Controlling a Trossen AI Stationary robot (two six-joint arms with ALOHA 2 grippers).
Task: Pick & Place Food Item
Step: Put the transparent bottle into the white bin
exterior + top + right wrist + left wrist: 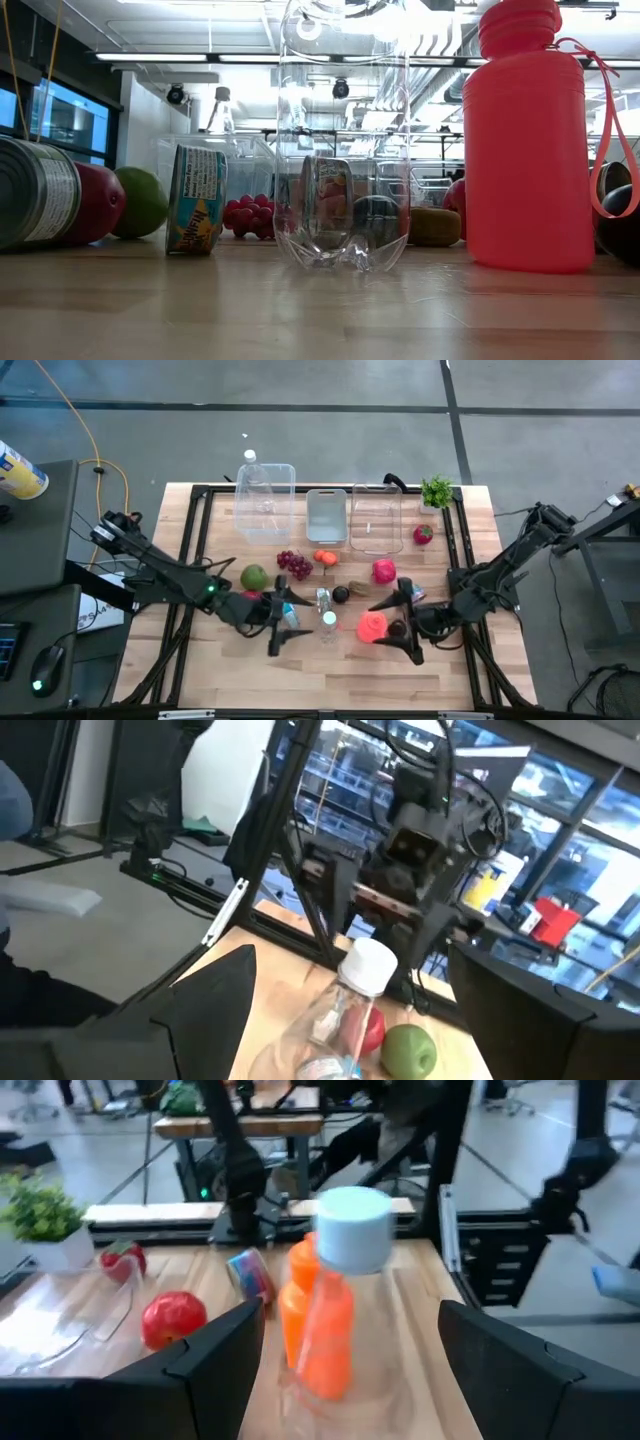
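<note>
My left gripper (276, 622) and right gripper (405, 622) both hover well above the tabletop (200, 660), fingers spread and holding nothing. Between them stand a clear bottle (328, 624) and an orange bottle (372, 626). The food lies just behind: green apple (254, 577), grapes (294, 564), red apple (384, 571). Reaching past, I risk toppling a bottle; round fruit may roll.

Around my wooden bench (230, 660) I see a grey concrete floor (330, 445) crossed by dark seams. Long ceiling lights (180, 57) glow overhead, blue-lit windows (590, 850) line one wall, and a second table (240, 1125) stands behind.
</note>
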